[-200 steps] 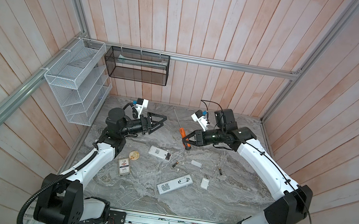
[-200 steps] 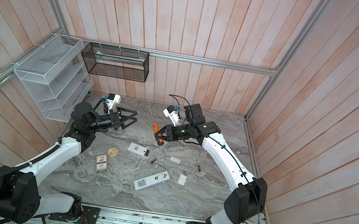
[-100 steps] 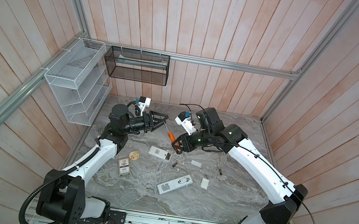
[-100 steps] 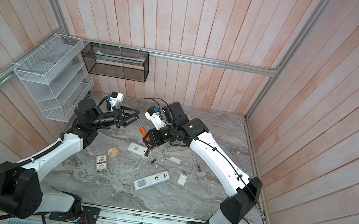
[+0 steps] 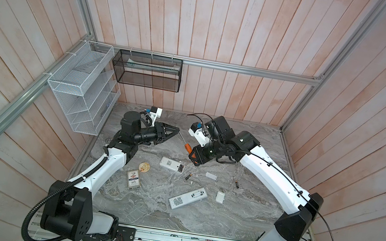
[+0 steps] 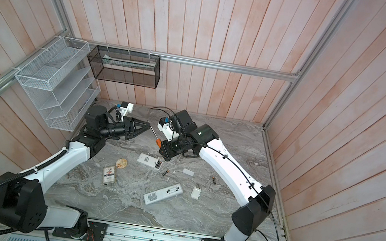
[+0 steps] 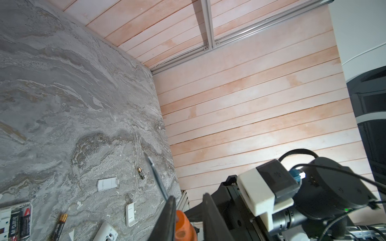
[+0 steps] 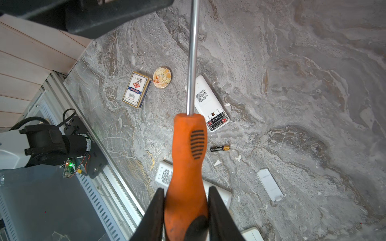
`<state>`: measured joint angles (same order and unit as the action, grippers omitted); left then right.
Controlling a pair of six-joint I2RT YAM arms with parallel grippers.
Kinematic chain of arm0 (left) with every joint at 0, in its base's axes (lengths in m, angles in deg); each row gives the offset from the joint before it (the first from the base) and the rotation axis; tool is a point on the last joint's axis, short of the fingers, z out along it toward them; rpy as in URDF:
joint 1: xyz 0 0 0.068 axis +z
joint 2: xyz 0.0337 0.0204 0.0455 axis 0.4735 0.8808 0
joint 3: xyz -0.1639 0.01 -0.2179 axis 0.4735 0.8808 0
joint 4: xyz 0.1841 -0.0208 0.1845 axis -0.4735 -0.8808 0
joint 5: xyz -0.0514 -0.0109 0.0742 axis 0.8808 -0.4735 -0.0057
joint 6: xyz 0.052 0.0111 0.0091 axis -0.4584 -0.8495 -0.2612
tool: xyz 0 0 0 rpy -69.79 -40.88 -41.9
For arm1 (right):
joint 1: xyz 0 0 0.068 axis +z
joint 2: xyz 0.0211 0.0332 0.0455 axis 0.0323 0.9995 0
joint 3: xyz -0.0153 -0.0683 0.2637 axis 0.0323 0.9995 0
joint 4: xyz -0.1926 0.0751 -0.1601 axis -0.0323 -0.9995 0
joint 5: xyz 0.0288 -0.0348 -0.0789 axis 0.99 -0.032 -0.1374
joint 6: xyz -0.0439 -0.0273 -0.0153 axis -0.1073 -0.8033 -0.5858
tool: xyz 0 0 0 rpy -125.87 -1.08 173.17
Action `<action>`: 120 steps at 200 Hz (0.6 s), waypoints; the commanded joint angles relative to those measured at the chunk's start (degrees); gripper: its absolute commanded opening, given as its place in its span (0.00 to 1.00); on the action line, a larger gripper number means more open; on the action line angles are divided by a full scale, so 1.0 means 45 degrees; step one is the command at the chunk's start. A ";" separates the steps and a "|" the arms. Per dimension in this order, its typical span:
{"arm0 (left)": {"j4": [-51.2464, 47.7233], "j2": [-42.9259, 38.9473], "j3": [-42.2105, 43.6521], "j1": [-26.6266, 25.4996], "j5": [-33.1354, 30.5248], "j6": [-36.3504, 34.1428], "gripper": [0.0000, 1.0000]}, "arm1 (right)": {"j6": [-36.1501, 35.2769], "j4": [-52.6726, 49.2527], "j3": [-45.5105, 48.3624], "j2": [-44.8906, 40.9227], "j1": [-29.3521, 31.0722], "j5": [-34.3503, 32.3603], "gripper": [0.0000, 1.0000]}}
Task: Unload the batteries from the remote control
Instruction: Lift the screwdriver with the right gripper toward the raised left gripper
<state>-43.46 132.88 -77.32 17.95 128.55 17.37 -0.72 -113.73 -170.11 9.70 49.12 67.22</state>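
**Top views.** Right claw (image 5: 190, 151) is clamped on the orange handle of the screwdriver (image 5: 187, 147), held clear of the desk (image 5: 145, 211). The shaft points across to the left claw (image 5: 176, 131), whose fingers taper to a near point at the shaft's tip. Grip there is not readable from above. The same pairing shows in both top views: right claw (image 6: 162, 146), left claw (image 6: 148, 126).

On the desk near the right claw, on its base side, lies the remote (image 5: 172, 164) with its back open. The batteries (image 5: 180, 169) sit in the end nearest that claw. A loose battery (image 5: 188, 177) lies just past that end. A far battery (image 5: 237, 184) lies well apart, under the right arm. The long remote (image 5: 188, 198) is further still from both claws.

**Left wrist.** Left claw (image 7: 189, 197): fingers (image 7: 171, 217) are apart by a narrow gap. The blurred shaft runs past one finger and the other stands clear of it, so nothing is pinched. The orange handle shows in the gap beyond the tips. On the desk ahead of the claw is the far battery (image 7: 141, 173) beside a white cover (image 7: 107, 183). The loose battery (image 7: 60, 224) is near the frame edge.

**Right wrist.** Right claw (image 8: 186, 194): both fingers are tight on the handle's butt. Beyond the shaft is the remote (image 8: 205, 98), batteries (image 8: 216, 122) side by side in its bay. The loose battery (image 8: 219, 148) is near that end, not touching. Off to the side are a card box (image 8: 136, 89) and a round badge (image 8: 162, 77).
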 commanded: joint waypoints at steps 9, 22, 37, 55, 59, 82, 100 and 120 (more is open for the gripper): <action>-0.0601 0.0196 -0.0370 -0.0033 -0.0178 -0.0635 0.28 | -0.0130 -0.0226 -0.0606 0.0070 0.0108 -0.0501 0.14; -0.0958 0.0129 -0.0405 -0.0011 -0.0385 -0.0828 0.37 | -0.0130 -0.0362 -0.0750 0.0111 0.0110 -0.0756 0.14; -0.1268 0.0040 -0.0402 0.0009 -0.0589 -0.0977 0.46 | -0.0169 -0.0533 -0.0961 0.0193 0.0120 -0.0996 0.14; -0.1170 -0.0057 -0.0283 0.0049 -0.0764 -0.0800 0.61 | -0.0227 -0.0536 -0.1065 0.0226 0.0148 -0.0904 0.13; -0.1025 -0.0075 -0.0230 0.0044 -0.0774 -0.0684 0.64 | -0.0253 -0.0517 -0.1066 0.0214 0.0166 -0.0797 0.13; -0.0031 0.0036 -0.0071 0.0047 -0.0654 0.0018 0.73 | -0.0362 -0.0456 -0.1099 0.0287 0.0278 -0.0593 0.13; 0.0263 0.0134 -0.0120 0.0007 -0.0638 0.0200 0.74 | -0.0454 -0.0570 -0.1221 0.0443 0.0403 -0.0685 0.13; 0.0184 0.0206 -0.0252 -0.0052 -0.0701 0.0132 0.72 | -0.0520 -0.0707 -0.1418 0.0575 0.0495 -0.0860 0.13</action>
<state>-44.88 133.32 -77.50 18.00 125.80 17.48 -1.75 -115.39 -173.93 10.94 50.50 64.13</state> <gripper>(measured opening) 0.736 0.302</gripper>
